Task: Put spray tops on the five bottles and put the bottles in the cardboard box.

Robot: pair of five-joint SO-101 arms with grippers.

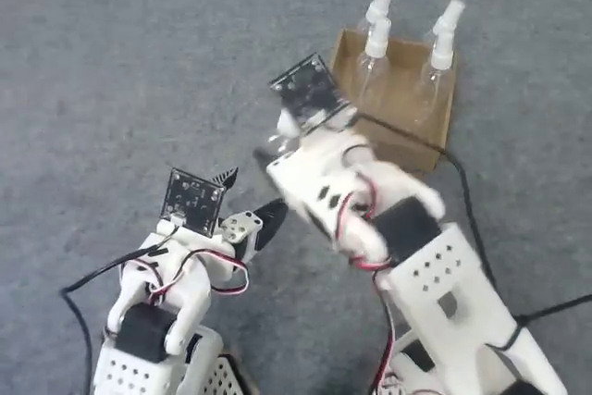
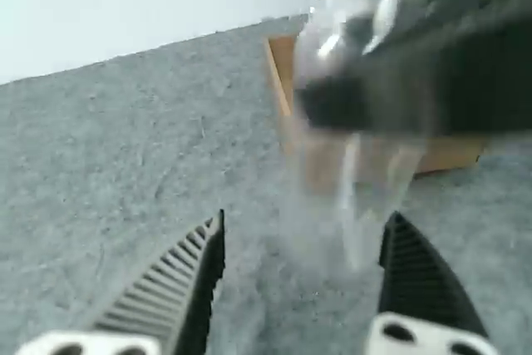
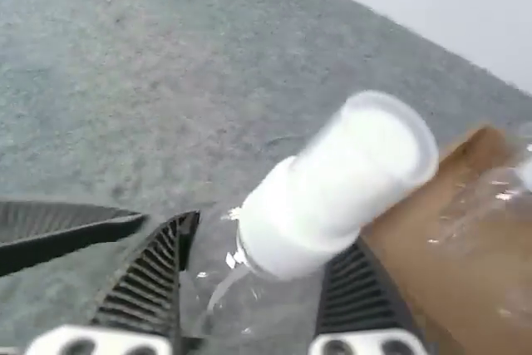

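Note:
My right gripper (image 3: 253,288) is shut on a clear bottle (image 3: 249,288) with a white spray top (image 3: 332,197), held off the grey mat close to the cardboard box (image 3: 465,230). In the high view the right gripper (image 1: 277,150) sits just left of the box (image 1: 435,150), which holds several upright bottles with white spray tops (image 1: 377,36). My left gripper (image 2: 299,280) is open with nothing in it. Just ahead of it hangs the held bottle (image 2: 349,197), and the box (image 2: 278,64) stands behind. In the high view the left gripper (image 1: 259,221) lies below and left of the right one.
Grey mat (image 1: 111,90) covers the table, with open room on the left. Black cables (image 1: 462,191) run past the box's near corner. A pale wall (image 2: 125,6) rises behind the mat's far edge.

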